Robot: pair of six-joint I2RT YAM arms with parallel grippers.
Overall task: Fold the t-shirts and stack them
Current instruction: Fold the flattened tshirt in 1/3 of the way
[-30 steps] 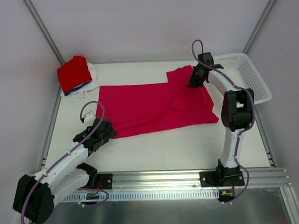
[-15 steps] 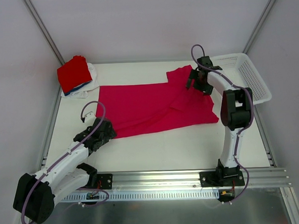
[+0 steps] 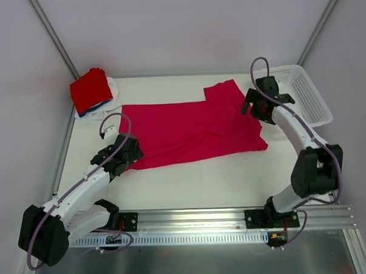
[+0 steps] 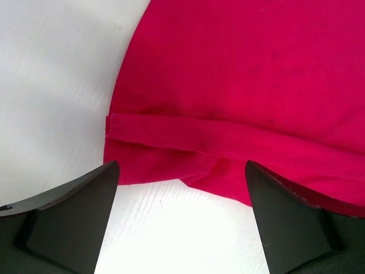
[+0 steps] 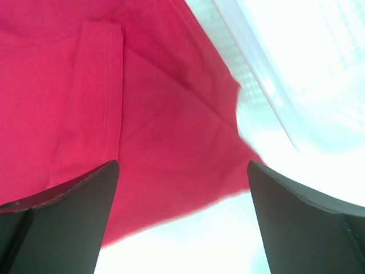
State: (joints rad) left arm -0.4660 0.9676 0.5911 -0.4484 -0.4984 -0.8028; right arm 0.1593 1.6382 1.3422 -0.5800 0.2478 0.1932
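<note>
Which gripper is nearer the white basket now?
Right. The right gripper hovers over the crimson shirt just left of the basket; the left gripper is at the shirt's opposite, near-left corner.

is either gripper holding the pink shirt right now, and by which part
Nothing is held. The left gripper and the right gripper both stand open over edges of the pink shirt.

In the left wrist view we see only one corner of the crimson-pink t-shirt (image 4: 239, 85); the rest runs off the top and right edges. In the right wrist view the mesh basket (image 5: 268, 91) is washed out and blurred. From above, the red folded shirt (image 3: 90, 89) hides most of the blue shirt (image 3: 99, 108) and the white shirt (image 3: 113, 90) beneath it.
</note>
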